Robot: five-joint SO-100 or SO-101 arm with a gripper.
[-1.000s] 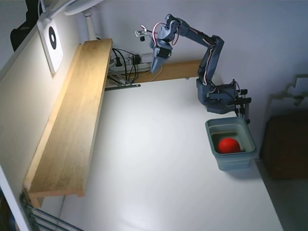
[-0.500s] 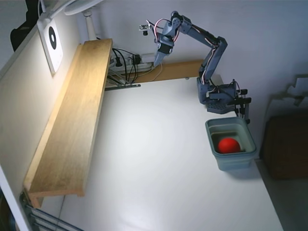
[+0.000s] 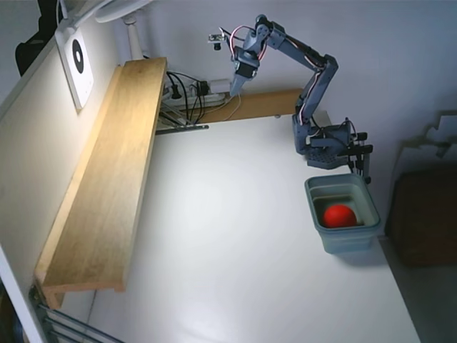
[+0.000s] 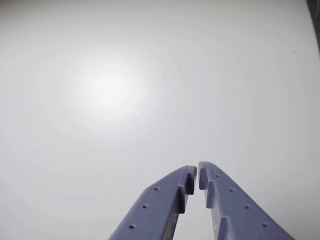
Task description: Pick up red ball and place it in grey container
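Red ball [image 3: 339,215] sits inside the grey container [image 3: 348,239], well away from the claw [image 4: 198,172], whose tips are pinched together and empty, high up. Little risk remains, barring a careless sweep tipping the tub.

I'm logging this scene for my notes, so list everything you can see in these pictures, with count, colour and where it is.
red ball: one, bright red, inside the grey container.
grey container: one, grey-blue, at the table's right edge in the fixed view, just in front of the arm's base.
table: one, white, fills the middle of the fixed view.
wooden shelf: one, light wood, along the left side.
cables: several, dark, at the far end of the table behind the shelf.
target card: one, white with a black ring, on the left wall.
arm: one, blue-grey, raised from its base at the right.
gripper: one, blue-grey, shut and empty, above bare table.
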